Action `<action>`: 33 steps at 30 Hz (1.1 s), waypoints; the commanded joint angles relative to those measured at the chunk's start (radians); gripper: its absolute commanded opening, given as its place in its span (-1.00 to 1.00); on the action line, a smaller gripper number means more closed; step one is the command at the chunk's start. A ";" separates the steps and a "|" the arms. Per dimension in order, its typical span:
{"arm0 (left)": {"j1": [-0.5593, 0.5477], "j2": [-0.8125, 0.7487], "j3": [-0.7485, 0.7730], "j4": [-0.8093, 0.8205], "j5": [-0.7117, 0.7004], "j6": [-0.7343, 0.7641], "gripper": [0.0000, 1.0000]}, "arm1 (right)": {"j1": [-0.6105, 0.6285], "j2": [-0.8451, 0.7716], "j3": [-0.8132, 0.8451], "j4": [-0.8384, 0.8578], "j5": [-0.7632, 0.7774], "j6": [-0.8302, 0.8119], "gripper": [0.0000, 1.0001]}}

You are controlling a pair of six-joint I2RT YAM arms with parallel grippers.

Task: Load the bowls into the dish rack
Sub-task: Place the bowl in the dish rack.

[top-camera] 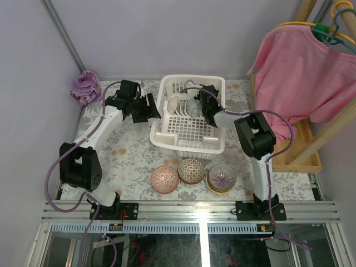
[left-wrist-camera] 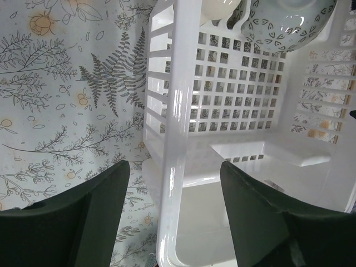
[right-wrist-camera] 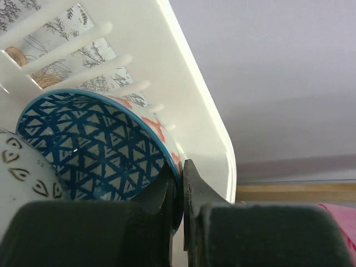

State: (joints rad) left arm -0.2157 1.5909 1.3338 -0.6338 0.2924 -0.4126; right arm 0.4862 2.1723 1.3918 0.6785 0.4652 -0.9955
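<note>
The white dish rack [top-camera: 189, 130] stands mid-table. My right gripper [top-camera: 200, 104] is inside its far end, shut on the rim of a bowl with a blue triangle-net inside [right-wrist-camera: 94, 144] that stands on edge against the rack wall [right-wrist-camera: 189, 89]. A white bowl with dark leaf marks [right-wrist-camera: 22, 175] leans beside it. My left gripper [top-camera: 151, 109] is open, its jaws straddling the rack's left rim [left-wrist-camera: 178, 111]. Three bowls sit in front of the rack: pink-red [top-camera: 165, 179], netted [top-camera: 191, 170], tan-yellow [top-camera: 222, 177].
A purple cloth [top-camera: 85, 88] lies at the far left corner. A pink shirt [top-camera: 308, 72] hangs on a hanger at the right over a wooden frame [top-camera: 300, 158]. In the left wrist view, a whitish bowl [left-wrist-camera: 219, 8] and the leaf-marked bowl [left-wrist-camera: 289, 22] stand in the rack.
</note>
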 commanded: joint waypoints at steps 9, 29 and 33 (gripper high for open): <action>0.006 0.021 0.007 0.038 0.013 0.012 0.30 | 0.003 -0.062 -0.009 0.054 -0.016 0.043 -0.20; 0.007 0.019 0.012 0.026 0.022 0.013 0.29 | -0.001 -0.200 0.136 -0.091 0.152 0.177 0.39; 0.006 0.010 0.000 0.031 0.025 0.008 0.29 | 0.001 -0.191 0.150 -0.143 0.121 0.200 0.39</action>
State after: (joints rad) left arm -0.2157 1.6016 1.3342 -0.6281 0.2935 -0.4126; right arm 0.4850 2.0590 1.4643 0.5282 0.5758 -0.8455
